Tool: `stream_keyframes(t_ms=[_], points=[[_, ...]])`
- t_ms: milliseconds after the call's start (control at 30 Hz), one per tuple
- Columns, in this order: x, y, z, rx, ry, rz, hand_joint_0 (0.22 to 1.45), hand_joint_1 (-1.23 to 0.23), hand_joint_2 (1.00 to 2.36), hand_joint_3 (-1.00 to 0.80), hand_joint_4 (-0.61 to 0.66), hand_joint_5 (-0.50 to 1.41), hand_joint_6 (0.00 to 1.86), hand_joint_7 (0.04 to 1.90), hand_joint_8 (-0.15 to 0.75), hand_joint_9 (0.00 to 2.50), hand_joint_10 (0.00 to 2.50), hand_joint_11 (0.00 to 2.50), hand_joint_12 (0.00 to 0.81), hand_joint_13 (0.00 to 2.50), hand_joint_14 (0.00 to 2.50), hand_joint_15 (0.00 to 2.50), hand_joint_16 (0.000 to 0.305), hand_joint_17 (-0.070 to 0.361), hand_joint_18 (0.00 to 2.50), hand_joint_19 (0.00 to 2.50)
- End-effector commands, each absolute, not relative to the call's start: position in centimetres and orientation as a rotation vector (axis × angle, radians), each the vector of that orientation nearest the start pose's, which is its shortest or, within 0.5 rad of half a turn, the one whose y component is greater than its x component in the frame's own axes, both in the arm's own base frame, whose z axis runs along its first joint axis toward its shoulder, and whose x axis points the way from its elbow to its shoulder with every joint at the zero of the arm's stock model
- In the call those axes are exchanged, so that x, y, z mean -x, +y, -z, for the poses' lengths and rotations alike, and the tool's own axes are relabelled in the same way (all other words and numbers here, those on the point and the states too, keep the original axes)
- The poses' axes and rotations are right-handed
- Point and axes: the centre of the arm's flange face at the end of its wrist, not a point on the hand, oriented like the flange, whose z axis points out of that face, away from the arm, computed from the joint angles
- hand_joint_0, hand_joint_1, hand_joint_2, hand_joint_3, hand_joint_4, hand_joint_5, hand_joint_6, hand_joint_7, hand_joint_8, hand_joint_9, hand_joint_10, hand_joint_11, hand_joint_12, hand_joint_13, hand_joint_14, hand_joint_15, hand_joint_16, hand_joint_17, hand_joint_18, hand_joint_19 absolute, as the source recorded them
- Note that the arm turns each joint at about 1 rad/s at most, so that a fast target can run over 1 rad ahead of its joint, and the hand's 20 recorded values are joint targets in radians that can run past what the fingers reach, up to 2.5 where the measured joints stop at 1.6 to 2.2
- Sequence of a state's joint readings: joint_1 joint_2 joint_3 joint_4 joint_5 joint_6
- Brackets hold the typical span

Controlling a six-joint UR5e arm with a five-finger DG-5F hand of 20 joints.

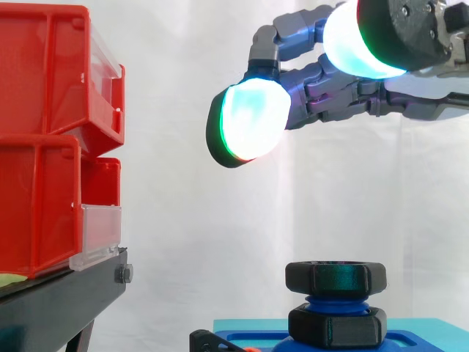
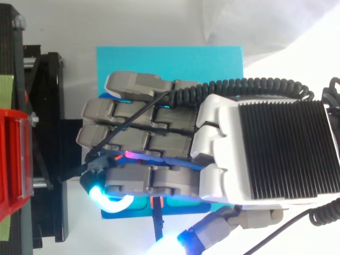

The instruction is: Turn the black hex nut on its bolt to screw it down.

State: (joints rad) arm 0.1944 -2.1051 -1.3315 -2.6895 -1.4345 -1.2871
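- Progress check: as far as I can tell, the actual turning hasn't started, or at least there's plenty of it left.
- The black hex nut [image 1: 335, 277] sits high on its blue bolt [image 1: 331, 301]. In the side view a band of blue thread shows under it.
- Below that thread there's a second black hex piece [image 1: 337, 327] seated in the blue base [image 1: 421, 331]. It could be another nut or a collar, I can't say which. The upper nut isn't touching it, so there's room to screw it down.
- The hand [image 2: 268, 149] is well above the nut and clear of it, with open air between them in the side view.
- One glowing cyan fingertip [image 1: 253, 117] points down and to the left, and it's off to the left of the nut rather than right over it.
- The fingers are spread and relaxed with nothing held. From the top they lie stretched out flat over the base [image 2: 170, 61], covering the spot where the nut stands.
- My guess at what's left: bring the hand down, get the pads around the flats of the nut, then twist and re-grip as many times as it takes to reach the lower hex piece.
- The red bins [image 1: 44, 147] on the black stand [image 1: 66, 297] are off to the left and don't look like they play any part here.
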Motion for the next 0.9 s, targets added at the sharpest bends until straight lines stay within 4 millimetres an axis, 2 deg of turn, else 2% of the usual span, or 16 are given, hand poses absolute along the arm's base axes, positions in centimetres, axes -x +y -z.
stream_keyframes(t_ms=[0,233,300,367,433,633,667,733,800,867], points=[[-72.0,-0.5,-33.1,-0.142,1.414,-0.264,0.51,-0.35,1.0,-0.5,0.31,-0.12,0.5,1.14,0.261,0.45,0.0,0.0,0.343,0.33,0.0,0.0,0.054,0.122,0.17,0.0],[-72.0,0.0,-33.1,-0.106,1.416,-0.232,0.51,-0.34,1.0,-0.5,0.3,-0.1,0.5,1.19,0.267,0.45,0.0,0.0,0.344,0.33,0.0,0.0,0.054,0.122,0.16,0.0],[-72.4,0.2,-31.3,-0.079,1.446,-0.206,0.51,-0.33,1.0,-0.5,0.3,-0.1,0.5,1.21,0.269,0.46,0.0,0.0,0.344,0.33,0.0,0.0,0.054,0.122,0.16,0.0],[-72.5,0.3,-30.8,-0.058,1.449,-0.199,0.51,-0.33,1.0,-0.5,0.3,-0.1,0.5,1.23,0.267,0.46,0.0,0.0,0.344,0.33,0.0,0.0,0.054,0.122,0.16,0.0],[-73.0,0.7,-29.1,-0.04,1.471,-0.208,0.51,-0.31,1.0,-0.5,0.3,-0.09,0.5,1.25,0.269,0.46,0.0,0.0,0.346,0.33,0.0,0.0,0.054,0.122,0.16,0.0],[-73.2,0.7,-28.9,-0.031,1.456,-0.212,0.5,-0.23,1.0,-0.5,0.3,-0.09,0.5,1.28,0.273,0.46,0.0,0.0,0.349,0.31,0.0,0.0,0.055,0.125,0.14,0.0],[-73.8,0.7,-27.6,-0.021,1.452,-0.201,0.5,-0.21,1.0,-0.5,0.3,-0.08,0.5,1.28,0.273,0.46,0.0,0.0,0.349,0.31,0.0,0.0,0.055,0.124,0.13,0.0],[-73.9,0.5,-27.5,-0.022,1.441,-0.202,0.51,-0.16,1.0,-0.5,0.28,-0.08,0.5,1.28,0.271,0.46,0.0,0.0,0.348,0.3,0.0,0.0,0.055,0.124,0.12,0.0],[-74.5,0.7,-26.6,-0.014,1.426,-0.212,0.51,-0.15,1.0,-0.5,0.29,-0.08,0.5,1.29,0.272,0.46,0.0,0.0,0.347,0.3,0.0,0.0,0.055,0.124,0.12,0.0],[-74.8,1.0,-26.9,-0.005,1.412,-0.22,0.51,-0.14,1.0,-0.5,0.28,-0.08,0.5,1.29,0.272,0.46,0.0,0.0,0.347,0.3,0.0,0.0,0.055,0.125,0.11,0.0]])
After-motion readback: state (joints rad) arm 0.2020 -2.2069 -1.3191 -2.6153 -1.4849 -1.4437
